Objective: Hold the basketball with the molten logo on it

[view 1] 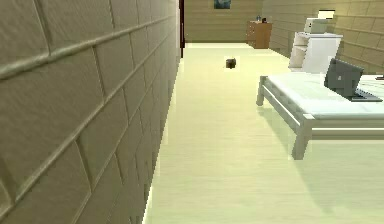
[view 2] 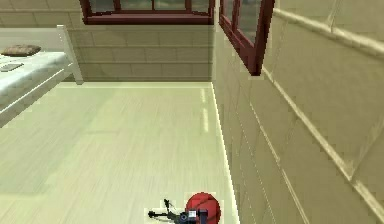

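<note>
- Forward view, left: wall of large pale blocks with recessed joints, matte surface.
- Floor: smooth, pale cream and bare. A small dark object lies on it far ahead; its shape cannot be made out.
- Forward view, right: bed with a white square-legged frame and a flat pale mattress. An open grey laptop sits on it.
- Beyond the bed stands a white boxy unit. Farther back is a brown wooden cabinet.
- Arm side view: the same block texture on the side wall. It carries one window with a dark red frame; the other is on the far wall.
- Arm side view, bottom edge: gripper, a dark body with thin fingers pointing toward the view's left.
- Red ball: round and smooth, right at the gripper body, near the foot of the side wall.
- How wide the fingers are set cannot be told, nor whether they hold the ball.
</note>
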Controlling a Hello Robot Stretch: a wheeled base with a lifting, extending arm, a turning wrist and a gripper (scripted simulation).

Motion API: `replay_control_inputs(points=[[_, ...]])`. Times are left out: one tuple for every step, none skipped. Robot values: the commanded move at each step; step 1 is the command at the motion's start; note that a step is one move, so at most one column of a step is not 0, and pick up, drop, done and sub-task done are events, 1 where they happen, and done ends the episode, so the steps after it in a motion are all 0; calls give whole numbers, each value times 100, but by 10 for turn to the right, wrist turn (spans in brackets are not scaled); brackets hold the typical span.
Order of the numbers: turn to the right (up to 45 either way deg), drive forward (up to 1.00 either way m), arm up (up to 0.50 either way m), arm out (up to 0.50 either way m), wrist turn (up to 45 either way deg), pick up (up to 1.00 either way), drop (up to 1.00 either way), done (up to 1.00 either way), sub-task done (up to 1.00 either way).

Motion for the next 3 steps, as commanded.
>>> replay_control_inputs(points=[[0,0,0,0,450,0,0,0,0],[0,0,0,0,210,0,0,0,0],[0,0,-30,0,0,0,0,0,0]])
